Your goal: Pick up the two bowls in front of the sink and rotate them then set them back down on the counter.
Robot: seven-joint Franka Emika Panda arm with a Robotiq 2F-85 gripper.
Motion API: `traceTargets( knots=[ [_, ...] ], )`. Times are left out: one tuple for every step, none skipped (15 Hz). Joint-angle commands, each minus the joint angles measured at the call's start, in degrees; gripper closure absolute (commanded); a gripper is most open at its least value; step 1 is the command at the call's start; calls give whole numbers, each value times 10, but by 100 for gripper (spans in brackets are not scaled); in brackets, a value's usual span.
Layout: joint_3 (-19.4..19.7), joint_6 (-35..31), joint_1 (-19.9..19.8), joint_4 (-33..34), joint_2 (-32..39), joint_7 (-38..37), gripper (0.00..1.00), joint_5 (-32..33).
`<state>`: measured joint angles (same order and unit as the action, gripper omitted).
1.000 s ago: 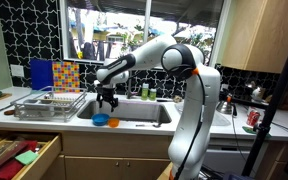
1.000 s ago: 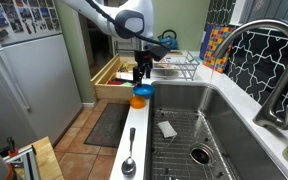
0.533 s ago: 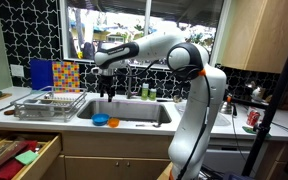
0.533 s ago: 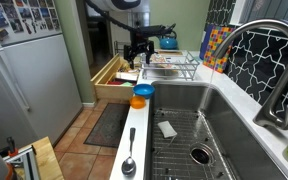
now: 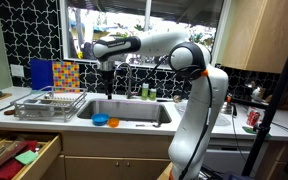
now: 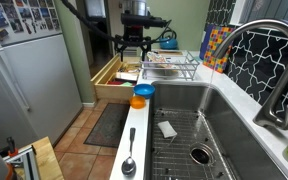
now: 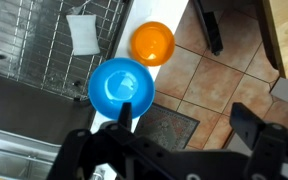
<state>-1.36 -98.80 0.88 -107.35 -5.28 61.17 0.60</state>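
Note:
The blue bowl (image 5: 100, 120) and the orange bowl (image 5: 113, 124) sit side by side on the narrow counter strip (image 5: 144, 127) in front of the sink (image 5: 134, 108). They also show in an exterior view as the orange bowl (image 6: 138, 101) and the blue bowl (image 6: 144, 91), on the counter (image 6: 131, 135) beside the sink (image 6: 184, 115). My gripper (image 5: 106, 68) (image 6: 134, 42) hangs high above them, open and empty. In the wrist view the blue bowl (image 7: 121, 85) and the orange bowl (image 7: 152, 42) lie far below my spread fingers (image 7: 187, 120).
A wire dish rack (image 5: 49, 103) (image 6: 174, 65) stands beside the sink. A spoon (image 6: 129, 165) lies on the counter strip. A white cloth (image 6: 167, 128) (image 7: 84, 32) lies in the sink. An open drawer (image 5: 19, 155) (image 6: 114, 78) juts out below. The faucet (image 6: 274, 60) is close to the camera.
My gripper has risen from just above the bowls to well above the counter, open and empty. The bowls have not moved.

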Motion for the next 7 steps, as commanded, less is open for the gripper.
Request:
traceTargets(
  knots=[
    [0,48,2,-2,-13,-92,0,39],
    [1,47,1,-6,-16,-110,0,49],
    [2,37,2,-12,-22,-115,0,57],
    [5,36,5,3,-6,-87,0,36],
    [5,36,5,3,-7,-95,0,42],
    [5,36,5,3,-8,-100,0,44],
    [5,36,5,3,-9,-103,0,45]
  ],
)
